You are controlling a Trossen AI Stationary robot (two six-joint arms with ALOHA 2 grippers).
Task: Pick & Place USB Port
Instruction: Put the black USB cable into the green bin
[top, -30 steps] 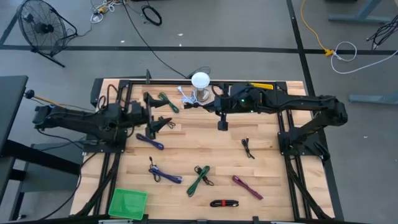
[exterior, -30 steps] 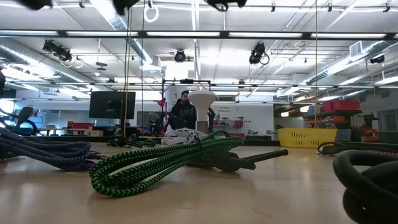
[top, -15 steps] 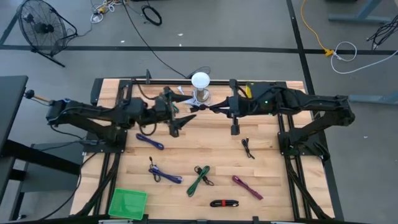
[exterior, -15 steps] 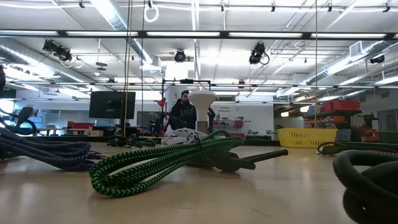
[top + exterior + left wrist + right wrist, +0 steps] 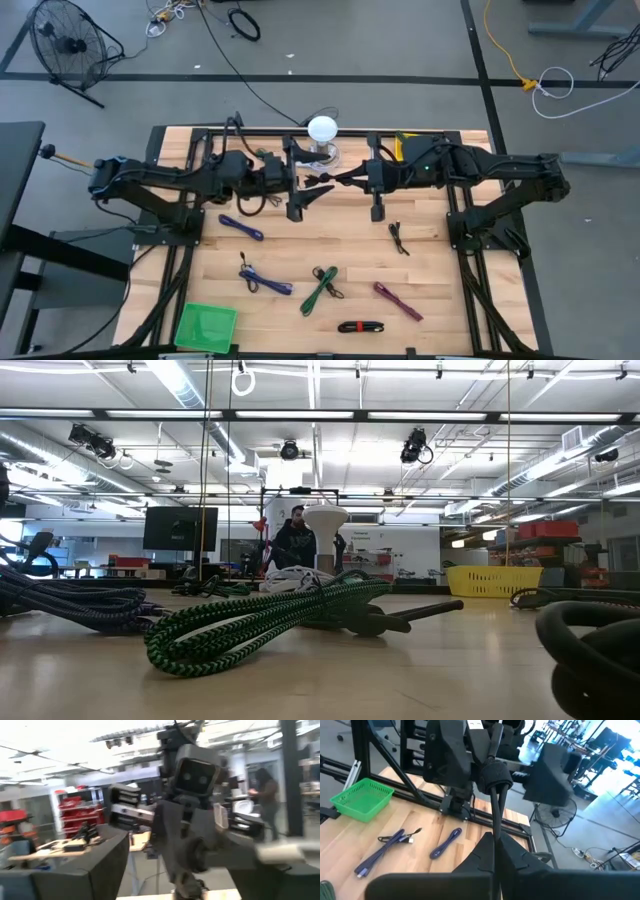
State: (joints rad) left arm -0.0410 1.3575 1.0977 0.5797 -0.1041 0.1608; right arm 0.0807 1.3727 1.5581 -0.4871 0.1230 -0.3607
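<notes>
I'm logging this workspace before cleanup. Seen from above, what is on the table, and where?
basket: one, green, table's lower-left corner
purple cables: two, purple, left of centre
green cable: one, green, low centre
maroon cable: one, maroon, right of green cable
black-and-red cable: one, bottom edge
small black cable: one, black, below right arm
lamp: one, white, top edge
held cable: one, black, in right tool
left tool: dark, mid-table
right tool: dark, shut on held cable

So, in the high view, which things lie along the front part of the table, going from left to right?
Green basket → purple cable → green cable → black cable → magenta cable.
</notes>
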